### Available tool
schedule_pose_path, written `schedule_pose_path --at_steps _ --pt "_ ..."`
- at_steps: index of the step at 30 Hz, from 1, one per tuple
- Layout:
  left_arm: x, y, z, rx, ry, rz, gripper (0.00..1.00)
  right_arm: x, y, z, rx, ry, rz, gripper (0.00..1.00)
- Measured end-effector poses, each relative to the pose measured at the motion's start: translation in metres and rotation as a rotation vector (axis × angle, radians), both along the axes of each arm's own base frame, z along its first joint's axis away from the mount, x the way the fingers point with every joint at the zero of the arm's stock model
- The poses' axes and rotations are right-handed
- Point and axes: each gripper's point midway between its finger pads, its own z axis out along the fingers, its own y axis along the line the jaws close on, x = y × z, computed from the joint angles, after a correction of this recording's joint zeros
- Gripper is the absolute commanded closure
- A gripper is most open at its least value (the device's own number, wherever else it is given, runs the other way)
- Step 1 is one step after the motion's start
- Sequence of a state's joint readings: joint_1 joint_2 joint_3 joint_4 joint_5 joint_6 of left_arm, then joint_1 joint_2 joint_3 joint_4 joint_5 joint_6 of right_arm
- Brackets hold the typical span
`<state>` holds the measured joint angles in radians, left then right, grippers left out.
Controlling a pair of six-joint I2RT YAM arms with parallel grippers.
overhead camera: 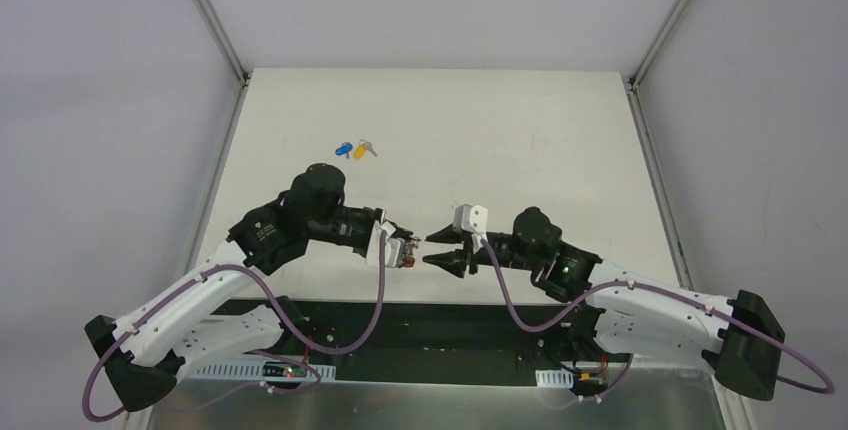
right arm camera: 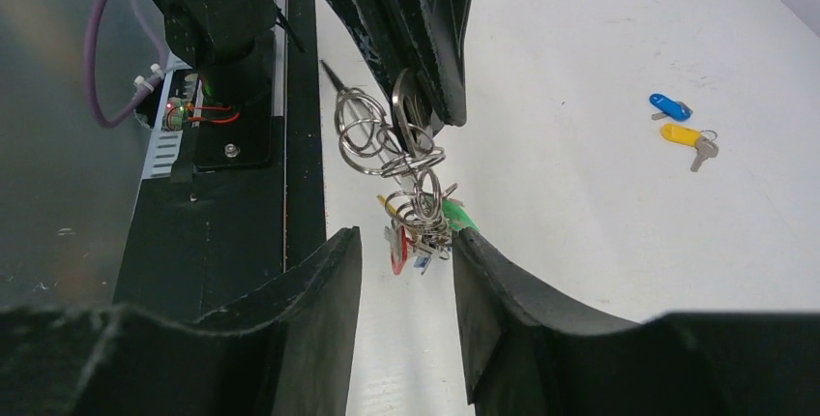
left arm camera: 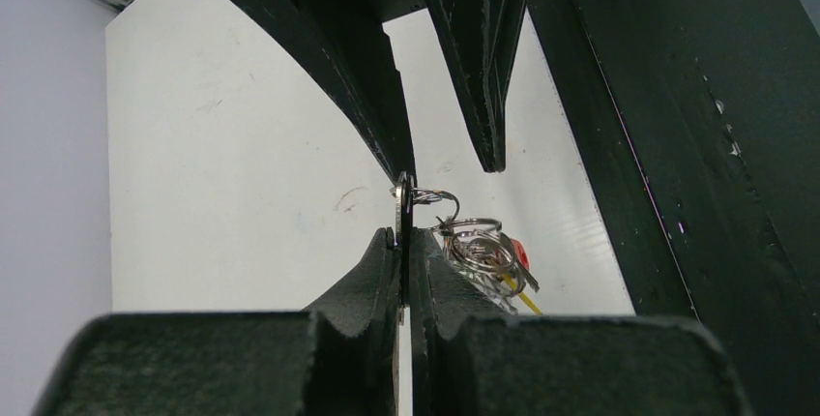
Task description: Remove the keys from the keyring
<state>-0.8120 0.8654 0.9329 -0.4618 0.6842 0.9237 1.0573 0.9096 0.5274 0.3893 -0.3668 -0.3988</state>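
Note:
My left gripper [overhead camera: 407, 250] [left arm camera: 404, 238] is shut on the top ring of the keyring [left arm camera: 474, 242] and holds it above the table near the front edge. The bunch hangs below that gripper in the right wrist view [right arm camera: 416, 184], with a red-headed key [right arm camera: 395, 248], a green-headed key [right arm camera: 460, 215] and several small steel rings. My right gripper [overhead camera: 438, 250] [right arm camera: 406, 271] is open, its fingers just short of the bunch, not touching it. A blue-headed key [overhead camera: 343, 148] [right arm camera: 667, 104] and a yellow-headed key [overhead camera: 361, 150] [right arm camera: 683, 134] lie loose on the table.
The white table [overhead camera: 520, 140] has metal rails along its left and right sides. The black base plate [right arm camera: 242, 232] with cables runs along the near edge under the arms.

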Motion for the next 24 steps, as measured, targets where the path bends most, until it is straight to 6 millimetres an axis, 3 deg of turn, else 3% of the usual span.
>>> schedule_pose_path --at_steps 7,14,24 --pt "-0.003 -0.001 0.001 -0.008 0.004 -0.015 1.00 -0.002 0.009 -0.004 -0.004 -0.029 0.028 0.54" --pt "-0.005 -0.001 0.002 -0.011 0.007 -0.023 1.00 -0.004 0.013 -0.002 0.004 -0.055 0.044 0.64" --pt "-0.005 -0.001 0.002 -0.012 0.008 -0.024 1.00 -0.014 0.016 -0.001 0.008 -0.033 0.086 0.54"
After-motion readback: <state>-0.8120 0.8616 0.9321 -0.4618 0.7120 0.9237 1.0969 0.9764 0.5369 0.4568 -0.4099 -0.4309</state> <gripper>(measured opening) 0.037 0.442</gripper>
